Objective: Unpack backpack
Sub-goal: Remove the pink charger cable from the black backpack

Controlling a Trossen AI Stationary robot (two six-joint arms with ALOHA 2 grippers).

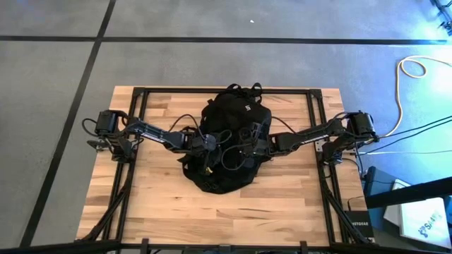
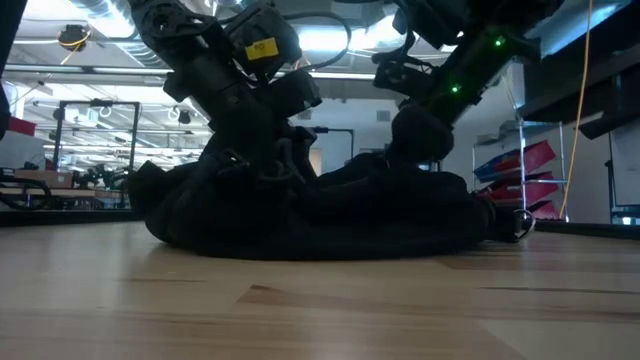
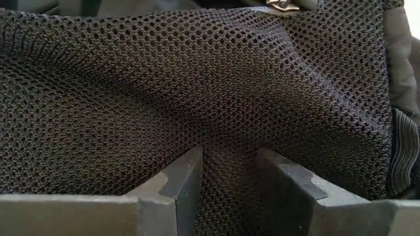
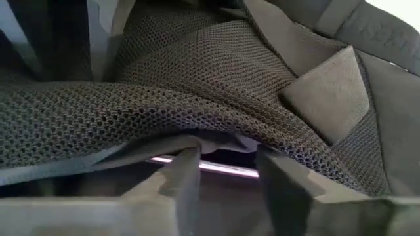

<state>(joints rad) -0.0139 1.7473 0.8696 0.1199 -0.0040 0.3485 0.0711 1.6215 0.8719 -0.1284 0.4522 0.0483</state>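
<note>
The black backpack lies flat in the middle of the wooden table, its straps toward the far edge. In the low view it is a low dark mound with both arms coming down on it. My left gripper is down on the bag's left half, part open on its black mesh panel. My right gripper sits on the bag's right half, at the edge of a mesh flap. Under that flap are a pale lining edge and a dark opening. My left gripper holds its two fingers apart at the mesh panel, coming at it slanting down from the table's left. The mesh puckers toward the fingers. The rest of the backpack lies on the table.
Black frame rails run along the table's left and right sides and its far edge. Loose bag straps lie at the far end of the backpack. Cables and boxes are on the floor past the table's right edge.
</note>
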